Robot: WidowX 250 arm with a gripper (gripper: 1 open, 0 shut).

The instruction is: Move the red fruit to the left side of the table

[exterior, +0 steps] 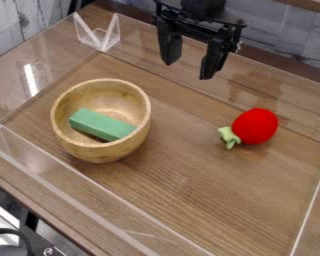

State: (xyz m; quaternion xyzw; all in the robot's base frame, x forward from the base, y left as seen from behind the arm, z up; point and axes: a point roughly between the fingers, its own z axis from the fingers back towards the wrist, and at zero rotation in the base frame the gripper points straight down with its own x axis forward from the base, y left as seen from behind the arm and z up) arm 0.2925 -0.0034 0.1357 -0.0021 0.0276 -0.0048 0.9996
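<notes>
The black, matte, two-fingered tool [196, 58] has a boxy upper body from which two long, flat fingers [167, 45] hang, tapering toward blunt tips. The whole assembly is uniformly dark; no cables, screws or markings can be made out.

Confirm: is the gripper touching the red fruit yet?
Apart. The camera view shows the gripper open and raised near the back of the table, with bare tabletop between it and the red fruit.
</notes>
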